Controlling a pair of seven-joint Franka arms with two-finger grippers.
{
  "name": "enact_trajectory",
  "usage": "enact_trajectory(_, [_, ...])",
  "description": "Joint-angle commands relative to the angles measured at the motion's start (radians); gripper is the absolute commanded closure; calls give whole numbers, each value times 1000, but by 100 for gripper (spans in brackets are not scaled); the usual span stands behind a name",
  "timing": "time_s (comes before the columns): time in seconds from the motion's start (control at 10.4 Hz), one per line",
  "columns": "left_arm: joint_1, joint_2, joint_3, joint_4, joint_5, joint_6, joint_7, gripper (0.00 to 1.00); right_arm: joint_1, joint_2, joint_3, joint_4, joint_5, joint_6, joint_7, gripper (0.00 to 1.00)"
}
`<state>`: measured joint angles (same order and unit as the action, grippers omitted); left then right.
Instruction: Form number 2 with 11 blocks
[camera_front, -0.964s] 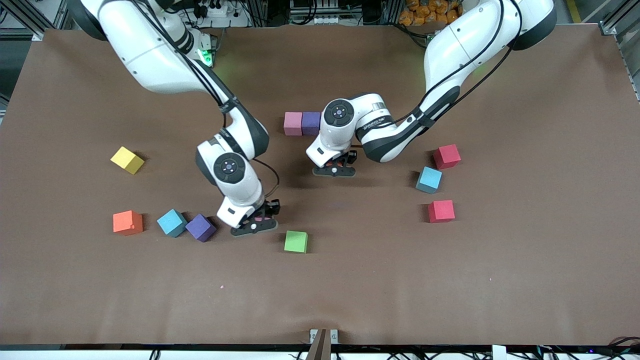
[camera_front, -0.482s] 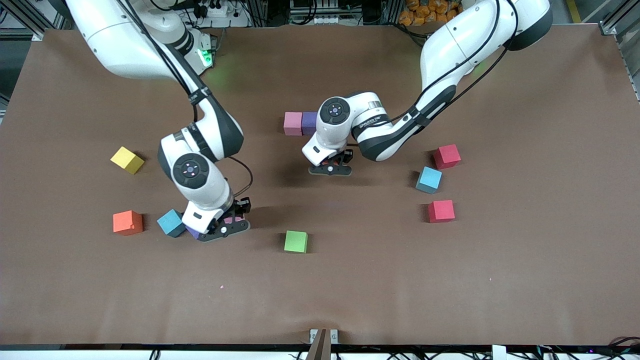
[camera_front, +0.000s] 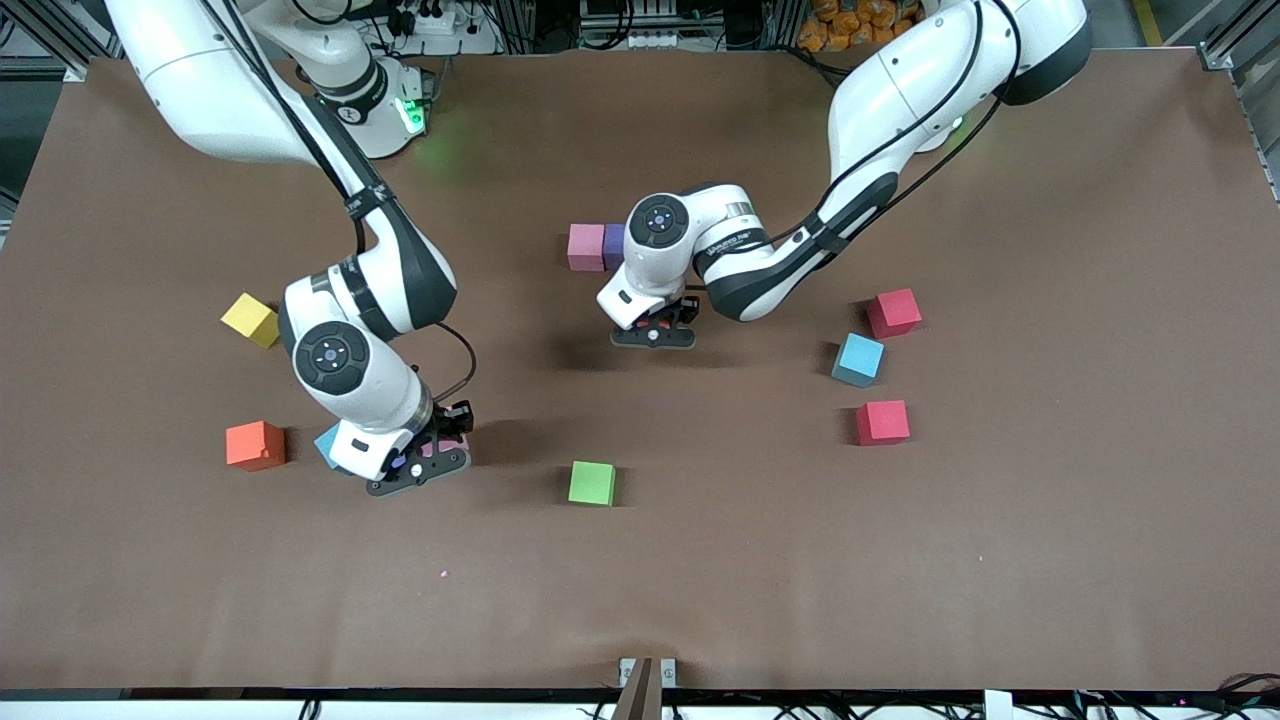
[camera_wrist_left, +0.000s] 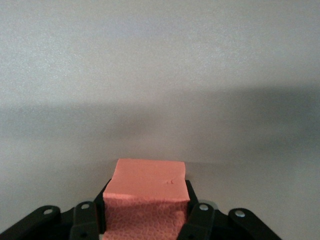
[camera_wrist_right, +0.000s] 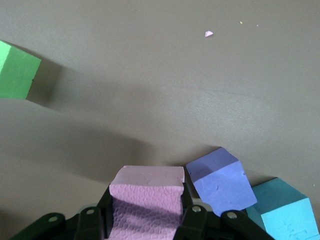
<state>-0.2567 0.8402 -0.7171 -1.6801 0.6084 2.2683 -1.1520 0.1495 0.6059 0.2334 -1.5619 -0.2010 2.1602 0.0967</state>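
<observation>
The left gripper (camera_front: 653, 335) hangs over the surface (camera_front: 700, 560) middle, fingers clamped on an orange-red block (camera_wrist_left: 147, 187), just off the pink cube (camera_front: 585, 246) and purple cube (camera_front: 614, 245) that start the 2. The right gripper (camera_front: 418, 470) — fingers gripping a pink block (camera_wrist_right: 146, 197) — is over the loose purple block (camera_wrist_right: 220, 180) and blue block (camera_wrist_right: 282, 212), toward the right arm's end. The left block should probably go down square and flush against the pair, released only once seated — no gap.

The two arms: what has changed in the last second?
The right gripper, shut on a pink block, swung toward the right arm's end, now over the purple block. The left gripper, holding an orange-red block, drifted slightly toward the pink-purple pair. The loose blocks stayed put.
</observation>
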Motion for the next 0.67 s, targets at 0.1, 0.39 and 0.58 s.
enact_trajectory(0.1, [-42,14,33,17,-22,-7,-8,64,-15,-18,21,-1,17,-19,-26,81])
enact_trajectory(0.39, [-41,10,33,17,-19,-7,-9,9,-13,-25,27,-1,17,-45,-23,81])
enact_trajectory(0.58, [-30,-3,31,17,-18,-7,-11,0,-13,-41,29,-3,18,-46,-15,81])
